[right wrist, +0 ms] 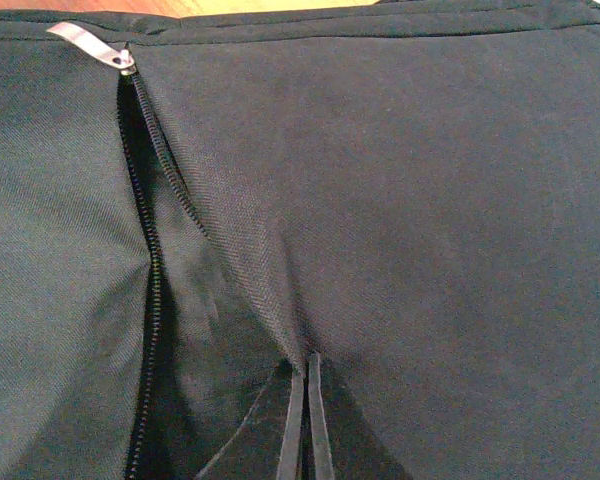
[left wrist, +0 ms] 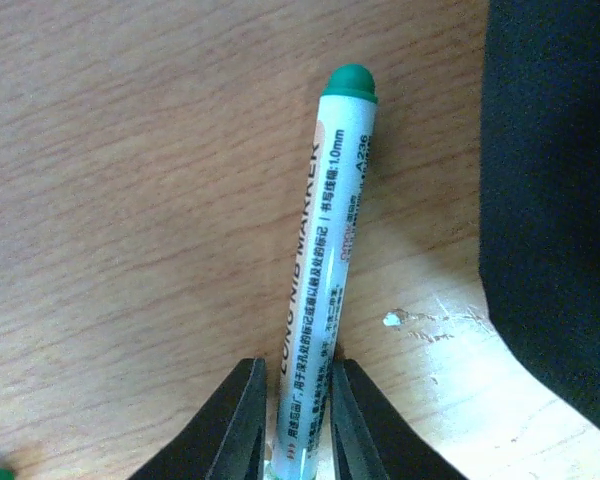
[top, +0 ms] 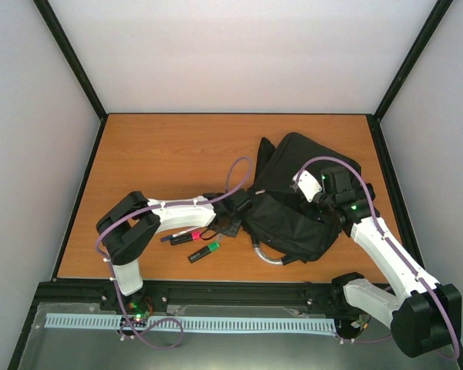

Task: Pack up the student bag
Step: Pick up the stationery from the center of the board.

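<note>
The left tool (left wrist: 298, 385) is clenched on the white marker with a green cap (left wrist: 325, 250). Its two black fingers press either side of the printed barrel near the tail end. The marker stretches along the wood-grain desk (left wrist: 130, 200), just beside the edge of the black fabric student bag (top: 301, 202); whether it has left the surface cannot be told. The bag lies slumped on the right half of the desk. The right tool (right wrist: 306, 385) is pinched shut on a fold of its cloth next to the open zip slit (right wrist: 145, 300), whose silver pull tab (right wrist: 88, 42) sits at the far end. The step in hand looks to be carrying the marker into that pocket. To do it well, the left arm would best rise straight up first, so that the long barrel clears the desk without levering in the fingers. The hold is far from the marker's middle, so the marker may droop or swivel, and a slow move would suit. The right tool should draw the cloth up and away so that the slit gapes, since at present it is narrow. The capped end should go in first, along the line of the zip and not across it. Release should wait until most of the barrel is inside. Other loose pens (top: 187, 235) lie on the desk near the left arm; from above, the grasped marker itself cannot be made out.
</note>
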You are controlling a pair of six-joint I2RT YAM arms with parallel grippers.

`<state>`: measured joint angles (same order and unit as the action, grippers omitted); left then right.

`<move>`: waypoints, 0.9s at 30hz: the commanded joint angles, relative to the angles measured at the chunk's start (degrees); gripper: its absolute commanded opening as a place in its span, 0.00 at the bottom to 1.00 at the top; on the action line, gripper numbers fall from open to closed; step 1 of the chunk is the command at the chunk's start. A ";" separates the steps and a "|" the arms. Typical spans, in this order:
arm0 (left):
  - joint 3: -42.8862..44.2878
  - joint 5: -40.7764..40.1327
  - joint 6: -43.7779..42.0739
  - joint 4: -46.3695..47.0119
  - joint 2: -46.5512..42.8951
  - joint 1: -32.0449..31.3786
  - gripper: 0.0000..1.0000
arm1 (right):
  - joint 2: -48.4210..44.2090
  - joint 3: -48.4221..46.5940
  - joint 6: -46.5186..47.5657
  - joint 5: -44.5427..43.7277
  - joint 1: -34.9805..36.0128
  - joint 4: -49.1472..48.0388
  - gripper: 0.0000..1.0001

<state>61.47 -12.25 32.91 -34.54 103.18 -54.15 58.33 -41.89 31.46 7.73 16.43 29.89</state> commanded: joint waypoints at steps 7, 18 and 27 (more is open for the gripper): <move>0.70 -1.27 2.82 -4.88 0.19 -0.43 0.10 | -0.56 -0.16 -0.41 -0.65 -0.01 -2.64 0.03; 5.55 -3.13 6.24 -10.91 -12.89 -0.39 0.02 | -0.58 -0.16 -0.37 -0.52 0.00 -2.55 0.03; 8.67 12.01 -3.35 -1.55 -18.52 -2.70 0.01 | -1.56 -0.04 -0.79 -0.52 -0.03 -2.87 0.03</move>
<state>66.63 -8.88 34.54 -41.32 85.19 -54.85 58.33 -41.89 31.44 7.55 16.43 29.80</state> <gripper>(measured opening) 0.124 0.031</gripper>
